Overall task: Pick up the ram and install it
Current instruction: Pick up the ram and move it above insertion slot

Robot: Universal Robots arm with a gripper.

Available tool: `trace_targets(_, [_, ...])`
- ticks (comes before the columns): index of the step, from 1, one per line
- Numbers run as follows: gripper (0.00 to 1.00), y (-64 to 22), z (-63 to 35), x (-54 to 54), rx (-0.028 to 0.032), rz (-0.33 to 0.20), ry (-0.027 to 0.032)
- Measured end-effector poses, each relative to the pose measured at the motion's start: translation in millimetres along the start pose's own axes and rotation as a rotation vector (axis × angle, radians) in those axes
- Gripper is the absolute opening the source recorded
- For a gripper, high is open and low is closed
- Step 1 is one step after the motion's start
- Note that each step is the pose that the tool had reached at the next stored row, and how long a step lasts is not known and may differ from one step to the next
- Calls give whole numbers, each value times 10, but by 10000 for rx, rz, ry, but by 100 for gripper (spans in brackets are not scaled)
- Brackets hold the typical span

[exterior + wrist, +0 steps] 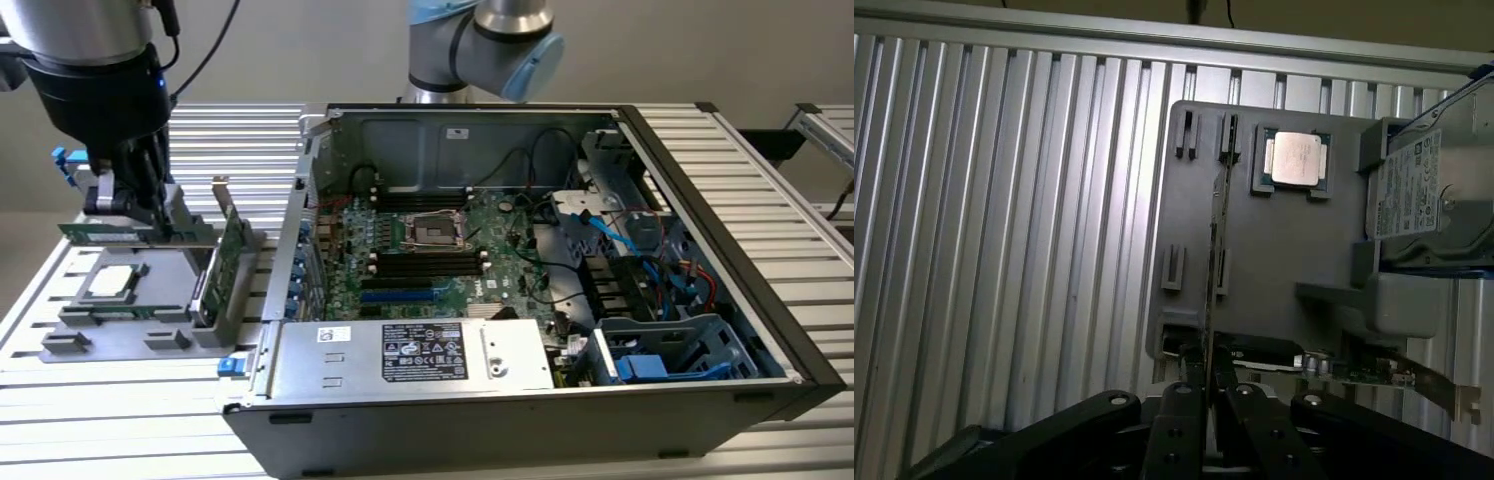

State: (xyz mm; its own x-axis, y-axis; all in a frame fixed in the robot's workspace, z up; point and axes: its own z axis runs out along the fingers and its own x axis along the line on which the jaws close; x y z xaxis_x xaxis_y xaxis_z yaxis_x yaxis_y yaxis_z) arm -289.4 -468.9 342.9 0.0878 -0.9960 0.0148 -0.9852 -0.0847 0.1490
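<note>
Gripper (139,226): fingers (1192,400) pressed together on the ram (83,232), pinching the thin board at its long upper edge, near the middle
Ram: held level over the gray holder (147,302) at the exterior view's left, in line with the holder's slots; I cannot tell whether it is fully clear of them
Doing it well: I would lift straight up with the board flat between the fingers — a twist could catch its ends on the slot posts
Close edges: the upright card (230,258) stands just beside the ram's end nearer the computer (694,150); the square chip (114,282) lies on the holder below
Open room: free air above the holder, and the computer's open top leaves the dark memory slots (427,262) reachable — cables crowd the drive side
</note>
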Motion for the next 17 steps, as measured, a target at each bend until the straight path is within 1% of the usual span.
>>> trace_targets(3, [14,-71,-77,-4,0,0,0])
trace_targets(9, [14,-240,-202,-12,1,0,0])
trace_targets(17, [14,-492,-353,-19,0,0,0])
